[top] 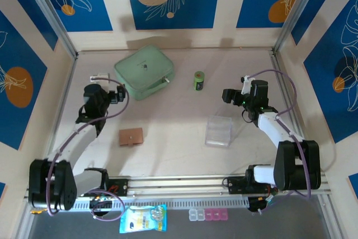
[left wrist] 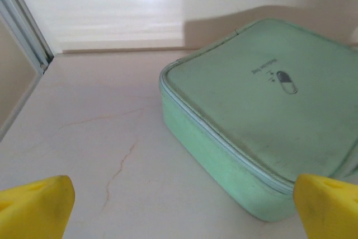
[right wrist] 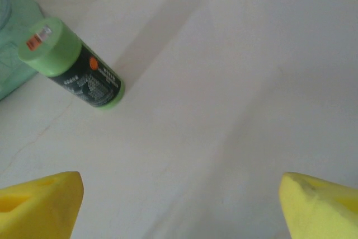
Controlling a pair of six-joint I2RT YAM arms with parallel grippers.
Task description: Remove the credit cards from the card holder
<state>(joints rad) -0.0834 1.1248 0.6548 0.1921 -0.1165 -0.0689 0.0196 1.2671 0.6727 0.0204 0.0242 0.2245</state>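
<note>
- The card holder [top: 130,136] lies flat and folded shut on the desk [top: 179,155], tan leather side up, in front of the left arm and well apart from both sets of fingers
- With the fold closed, the credit cards are presumably tucked in the pockets inside, so the job looks not yet begun
- The left fingers [left wrist: 33,208] are spread wide with nothing between them; the wrist view has the yellow tips at either lower corner and bare desk and the zip case beyond the gap
- They point at the mint-green zip case [left wrist: 263,110], which sits just ahead of them at the far left of the desk, so the left arm is aimed past the holder and not at it
- The right fingers [right wrist: 319,205] are likewise parted and empty, held above bare desk and facing a small green bottle [right wrist: 72,65] that stands upright near the case
- A clear plastic box [top: 218,131] rests near the right arm, between it and the holder; it seems a likely place to drop the cards once they are out
- Both arms are moving in a raised, open posture, which leaves the middle of the desk free for a reach
- My judgement: the left arm is nearer and should swing back toward the holder, pin or lift it, while the other opens the fold
- Risk: thin leather lying flat gives little edge to grip, so it may slide
</note>
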